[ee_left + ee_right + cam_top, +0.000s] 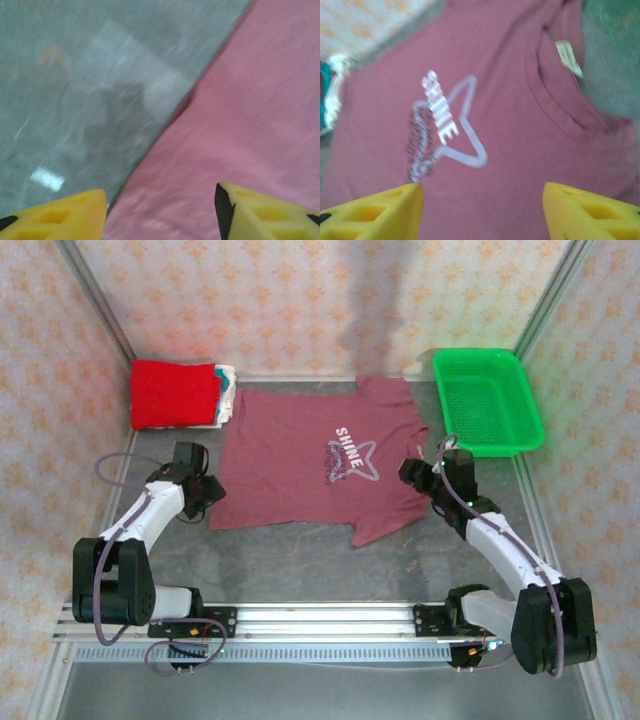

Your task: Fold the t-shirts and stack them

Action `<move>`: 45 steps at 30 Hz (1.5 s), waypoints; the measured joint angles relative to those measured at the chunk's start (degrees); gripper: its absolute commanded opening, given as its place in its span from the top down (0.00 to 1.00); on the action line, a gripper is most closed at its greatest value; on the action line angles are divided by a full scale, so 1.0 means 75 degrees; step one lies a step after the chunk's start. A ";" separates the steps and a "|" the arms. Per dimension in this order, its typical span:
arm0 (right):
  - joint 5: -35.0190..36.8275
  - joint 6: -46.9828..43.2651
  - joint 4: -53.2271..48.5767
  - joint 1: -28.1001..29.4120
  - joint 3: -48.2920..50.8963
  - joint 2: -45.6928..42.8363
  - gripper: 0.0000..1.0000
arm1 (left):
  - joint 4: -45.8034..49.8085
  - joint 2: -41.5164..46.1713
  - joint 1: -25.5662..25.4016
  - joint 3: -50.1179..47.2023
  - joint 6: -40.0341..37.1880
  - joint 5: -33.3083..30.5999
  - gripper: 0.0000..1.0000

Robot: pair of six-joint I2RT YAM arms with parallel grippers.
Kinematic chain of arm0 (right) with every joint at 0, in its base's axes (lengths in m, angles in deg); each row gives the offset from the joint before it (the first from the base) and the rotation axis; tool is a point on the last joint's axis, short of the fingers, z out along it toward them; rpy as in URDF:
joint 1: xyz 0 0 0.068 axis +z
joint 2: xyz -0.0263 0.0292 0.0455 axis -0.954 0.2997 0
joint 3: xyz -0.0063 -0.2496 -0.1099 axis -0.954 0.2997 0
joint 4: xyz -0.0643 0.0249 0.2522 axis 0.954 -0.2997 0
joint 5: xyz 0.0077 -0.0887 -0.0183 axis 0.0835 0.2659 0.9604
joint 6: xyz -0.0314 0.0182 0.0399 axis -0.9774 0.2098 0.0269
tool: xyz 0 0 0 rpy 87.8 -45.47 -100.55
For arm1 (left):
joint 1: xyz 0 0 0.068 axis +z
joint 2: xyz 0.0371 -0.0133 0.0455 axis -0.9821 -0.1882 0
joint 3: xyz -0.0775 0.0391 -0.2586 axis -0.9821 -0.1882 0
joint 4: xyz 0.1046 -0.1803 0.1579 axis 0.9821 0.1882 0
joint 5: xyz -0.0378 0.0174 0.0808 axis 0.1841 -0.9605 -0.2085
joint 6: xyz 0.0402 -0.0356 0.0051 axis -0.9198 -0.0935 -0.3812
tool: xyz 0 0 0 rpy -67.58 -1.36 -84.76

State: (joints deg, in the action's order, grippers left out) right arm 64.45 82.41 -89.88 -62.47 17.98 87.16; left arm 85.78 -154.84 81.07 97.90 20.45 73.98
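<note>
The maroon t-shirt (300,445) lies spread flat mid-table, white "SHINE" star print (352,455) facing up, collar toward the right. My left gripper (207,490) hovers at the shirt's near-left hem corner; in the left wrist view its yellow fingers (65,217) stand apart over the cloth edge (240,125), holding nothing. My right gripper (414,474) sits at the collar side, open above the chest (510,150), print (445,120) ahead and neck label (568,57) to the right. A bright red folded shirt (175,393) tops a whitish pile (228,395) at back left.
A green plastic basket (487,400) stands at the back right, close to my right arm. Grey tabletop (300,560) shows between the shirt and the arm bases. Patterned walls close in the back and both sides.
</note>
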 measured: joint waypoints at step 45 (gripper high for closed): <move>-0.0466 0.0283 0.0216 -0.0627 0.0933 -0.1052 0.34 | 0.0169 -0.0055 -0.0507 -0.0353 0.0140 -0.0326 1.00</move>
State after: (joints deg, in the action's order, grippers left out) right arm 60.95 84.53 -88.27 -67.17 24.97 79.27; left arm 87.04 -155.25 77.26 95.25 21.50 71.53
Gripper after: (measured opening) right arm 0.673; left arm 0.043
